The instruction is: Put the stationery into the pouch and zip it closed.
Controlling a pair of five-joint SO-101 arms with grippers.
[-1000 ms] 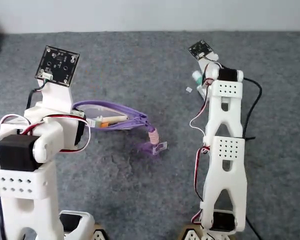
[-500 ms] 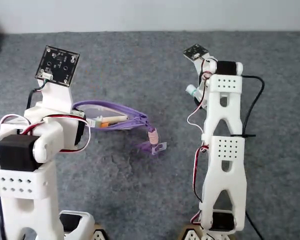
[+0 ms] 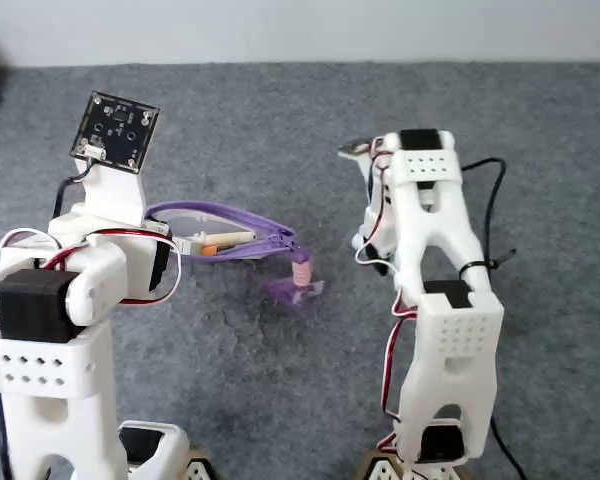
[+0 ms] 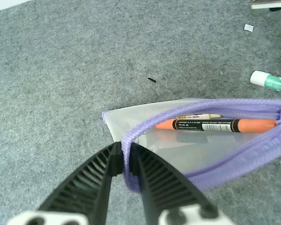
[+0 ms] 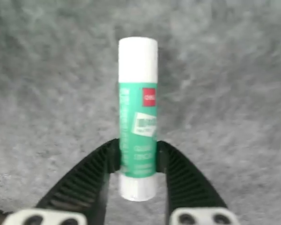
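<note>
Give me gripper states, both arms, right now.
Left gripper: closed, pinching the purple zipper edge of the pouch.
Right gripper: closed, holding the glue stick.

Item 1: pouch (image 3: 220, 235), held up above the table (image 3: 230, 110), at 9 o'clock from table centre in the high view, mouth unzipped.
Item 2: marker (image 4: 215, 125), inside the pouch, lengthwise along the mouth; a second pen (image 4: 196, 116) lies just beside it, also inside.
Item 3: zip pull (image 3: 301, 272), hanging at the pouch's 4 o'clock end.
Item 4: left gripper (image 4: 125, 151), clamped on the pouch rim at its 9 o'clock end.
Item 5: glue stick (image 5: 138, 117), between the fingers of the right gripper (image 5: 137, 146), at 3 o'clock from the pouch, apart from it.
</note>
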